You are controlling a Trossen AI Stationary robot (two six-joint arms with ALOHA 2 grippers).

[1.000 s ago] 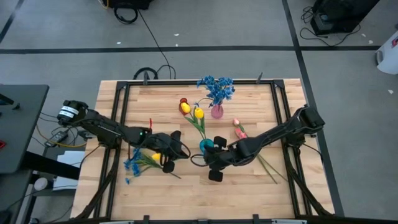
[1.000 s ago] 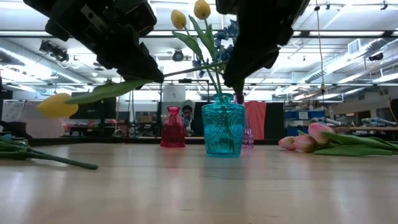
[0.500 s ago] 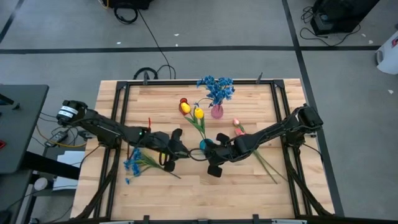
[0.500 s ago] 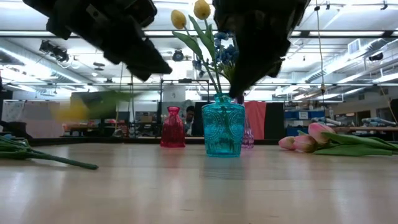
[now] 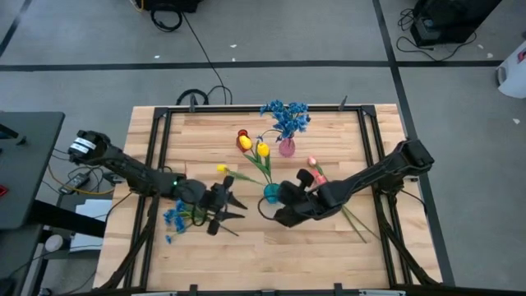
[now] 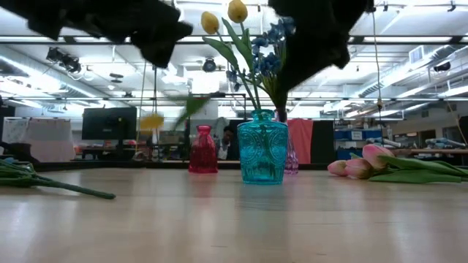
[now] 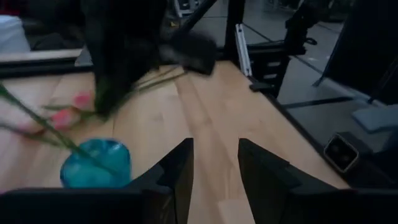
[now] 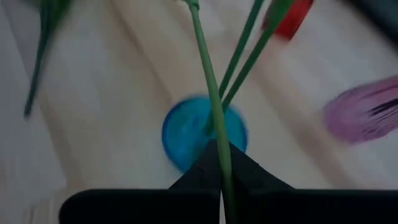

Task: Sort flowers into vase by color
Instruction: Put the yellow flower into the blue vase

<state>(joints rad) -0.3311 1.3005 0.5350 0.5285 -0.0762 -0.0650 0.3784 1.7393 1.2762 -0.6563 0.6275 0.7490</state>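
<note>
A yellow tulip (image 5: 222,169) with a long green stem sticks out level from my right gripper (image 5: 278,202), which is shut on it just above the teal vase (image 5: 271,192). The bud (image 6: 152,120) is in the air, left of the vase (image 6: 262,150). Two yellow tulips (image 5: 262,150) stand in that vase. My left gripper (image 5: 223,205) is open and holds nothing, left of the vase; in its wrist view the fingers (image 7: 216,155) frame bare table. Blue sprigs (image 5: 285,115) stand in the pink vase (image 5: 286,149). More blue sprigs (image 5: 174,217) and pink tulips (image 5: 313,169) lie on the table. My right gripper pinches the yellow tulip's stem near its cut end (image 8: 219,140) between the two fingers, which lie across it. The fingers come from the table's right, slanting down over the teal vase's mouth (image 8: 205,130). The tulip is lifted clear, its stem running away from the fingers toward the table's left.
A small red vase (image 5: 242,133) stands at the far middle, next to the pink one. Pink tulip stems (image 5: 353,220) trail toward the near right under my right arm. The table's black frame (image 5: 160,140) runs along its edges. Bare wood lies near the front (image 5: 263,255).
My left gripper has let go of the yellow tulip and drawn back a little toward the table's left. The tulip, its stem end staying in my right gripper, has swung its bud from beside the left gripper toward the far side. My right gripper has turned over the teal vase.
</note>
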